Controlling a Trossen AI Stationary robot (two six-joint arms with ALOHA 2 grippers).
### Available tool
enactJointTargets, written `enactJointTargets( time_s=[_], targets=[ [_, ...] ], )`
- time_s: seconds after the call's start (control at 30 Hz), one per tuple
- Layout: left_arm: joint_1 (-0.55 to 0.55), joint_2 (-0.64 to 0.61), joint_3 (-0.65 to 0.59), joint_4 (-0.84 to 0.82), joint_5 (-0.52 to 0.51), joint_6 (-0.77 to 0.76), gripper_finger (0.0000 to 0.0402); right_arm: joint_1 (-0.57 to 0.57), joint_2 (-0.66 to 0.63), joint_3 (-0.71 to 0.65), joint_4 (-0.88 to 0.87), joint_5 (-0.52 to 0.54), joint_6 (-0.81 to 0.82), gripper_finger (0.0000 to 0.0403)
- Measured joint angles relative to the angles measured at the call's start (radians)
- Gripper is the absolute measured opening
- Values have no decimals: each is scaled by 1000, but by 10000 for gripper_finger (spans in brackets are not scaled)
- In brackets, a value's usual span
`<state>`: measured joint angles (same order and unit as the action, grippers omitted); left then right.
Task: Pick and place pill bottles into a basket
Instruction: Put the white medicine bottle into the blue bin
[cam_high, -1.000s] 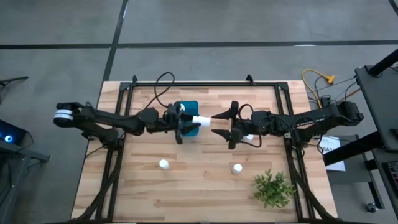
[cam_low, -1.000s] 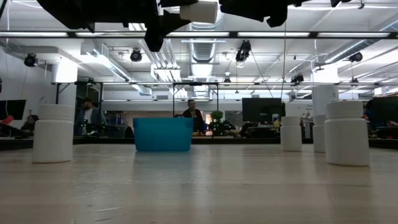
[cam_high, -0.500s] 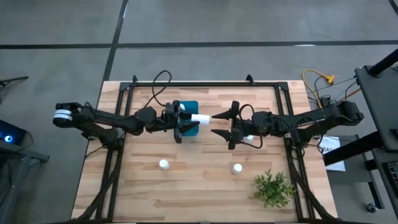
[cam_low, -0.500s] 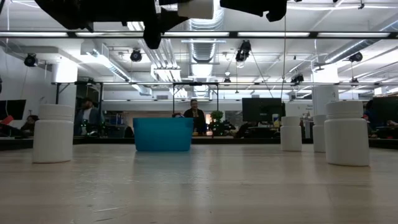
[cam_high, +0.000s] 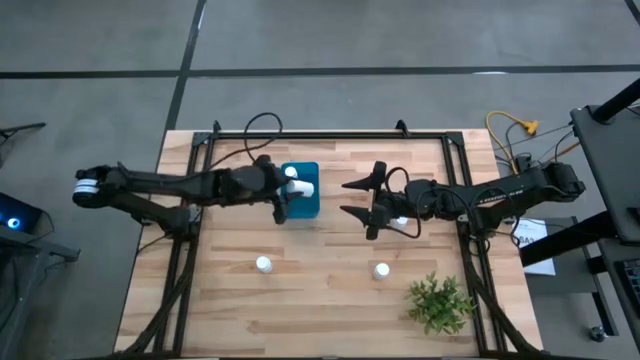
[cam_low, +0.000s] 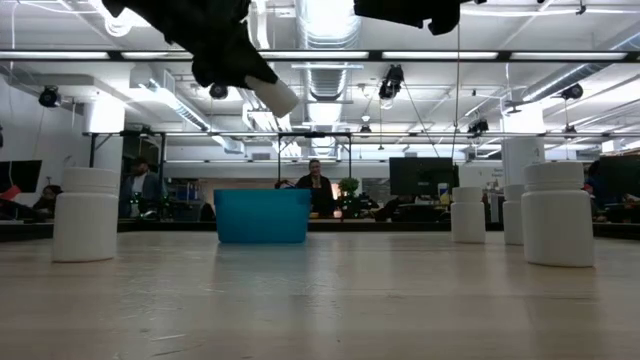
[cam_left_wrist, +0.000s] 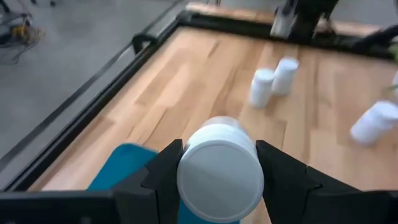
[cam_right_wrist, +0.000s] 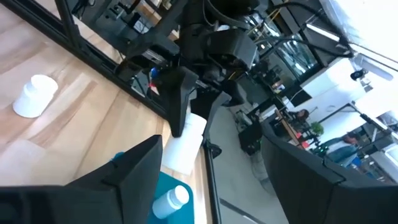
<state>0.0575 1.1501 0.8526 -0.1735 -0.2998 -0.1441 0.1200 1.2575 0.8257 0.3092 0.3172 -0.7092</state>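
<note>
My left gripper (cam_high: 288, 190) is shut on a white pill bottle (cam_high: 301, 187) just above the blue basket (cam_high: 311, 206), which stands at the table's far middle (cam_low: 262, 217). The bottle (cam_low: 277, 96) slants down out of the fingers. Another bottle (cam_right_wrist: 171, 200) lies inside the basket. My right gripper (cam_high: 352, 198) hangs open to the basket's right, facing the left one, nothing between its fingers. Loose bottles stand on their bases on the table (cam_high: 262, 264) (cam_high: 381, 270). My left gripper pinches the bottle's round side (cam_left_wrist: 184, 163) between its two fingers, which lie along the bottle. They come from the table's left, slanting down. The bottle is lifted clear over the basket, tilted, its free end (cam_low: 284, 103) lower and pointing toward the right.
A green plant (cam_high: 440, 301) sits at the near right corner. Two bottles (cam_left_wrist: 261, 87) (cam_left_wrist: 285, 75) stand close together under the right arm. A black frame (cam_high: 300, 136) runs along the table's far edge and sides. Bare wood lies between the two near bottles.
My left gripper has drawn back toward the table's left and tipped its fingers downward. The bottle, level before and reaching toward my right gripper, now slants down over the basket. My right gripper has kept still and open.
</note>
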Motion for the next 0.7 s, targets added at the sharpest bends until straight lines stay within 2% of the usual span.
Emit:
enactJointTargets(
  time_s=[0.37, 0.5, 0.6, 0.7],
  targets=[
    [106, 215, 163, -369, 0, 80, 157, 0, 0, 0, -14, 0, 25, 258],
    [137, 283, 209, -425, -1, 98, 157, -7, 0, -1, -65, -3, 51, 258],
    [149, 309, 215, -429, -1, 130, 157, -40, -4, -9, -81, -54, 111, 256],
    [161, 319, 216, -439, 2, 135, 157, -91, -14, -22, -94, -157, 170, 252]
  ],
)
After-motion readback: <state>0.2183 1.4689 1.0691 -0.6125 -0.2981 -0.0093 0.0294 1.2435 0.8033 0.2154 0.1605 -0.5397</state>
